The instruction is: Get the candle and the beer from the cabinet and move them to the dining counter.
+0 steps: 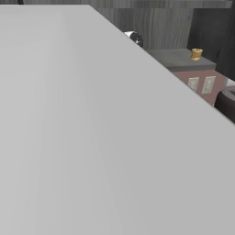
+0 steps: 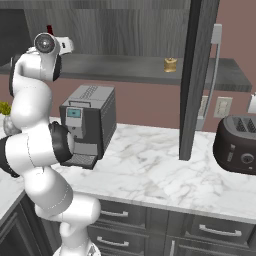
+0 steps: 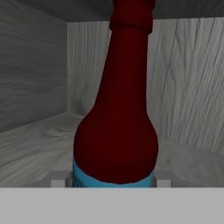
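Note:
The beer [image 3: 116,131], a dark red-brown bottle with a narrow neck and a blue band low down, stands upright very close in the hand view, inside the grey wood-grain cabinet [image 3: 35,87]. My gripper [image 3: 111,180] is closed around its lower body, a fingertip pressed against each side. From the right base view my arm reaches up to the cabinet shelf [image 2: 125,67] at the left, and the bottle's red cap [image 2: 49,29] peeks above the hand. The candle [image 2: 170,64], small and pale yellow, sits further right on the same shelf, also seen as the candle [image 1: 196,53].
An open cabinet door [image 2: 197,75] hangs edge-on right of the candle; a wide grey door panel [image 1: 92,137] blocks most of the left base view. On the marble worktop [image 2: 150,170] below stand a coffee machine [image 2: 87,125] and a dark toaster [image 2: 237,145].

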